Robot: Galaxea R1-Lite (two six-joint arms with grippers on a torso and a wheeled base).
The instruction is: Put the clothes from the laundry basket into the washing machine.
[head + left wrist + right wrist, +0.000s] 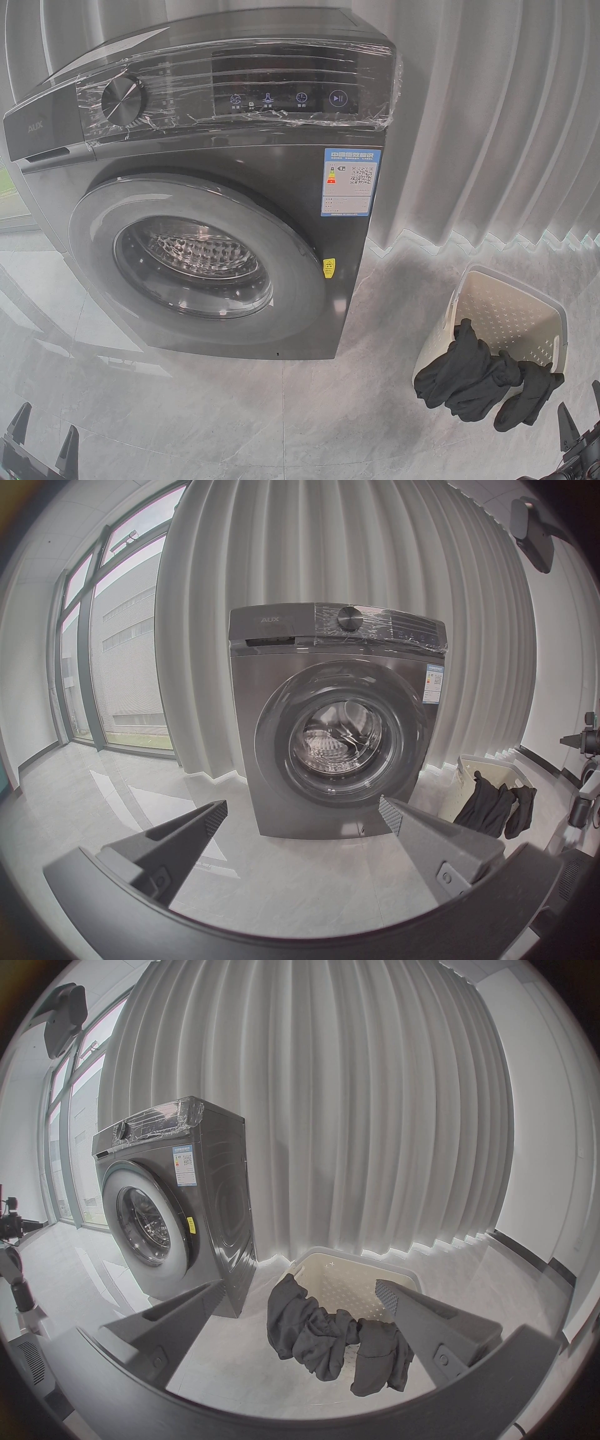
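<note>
A dark grey washing machine [206,187] stands on the floor with its round door [194,265] shut; the drum shows through the glass. To its right a cream laundry basket [531,306] holds dark clothes [481,378] that hang over its near rim. My left gripper [42,431] hovers low at the front left, open and holding nothing, well short of the machine [337,717]. At the front right my right gripper [581,415] is open and holds nothing, just in front of the basket [356,1279] and the clothes [331,1335].
White pleated curtains [500,125] hang behind the machine and basket. Glossy grey floor tiles [250,412] lie bare between me and the machine. A large window [119,642] is off to the machine's left.
</note>
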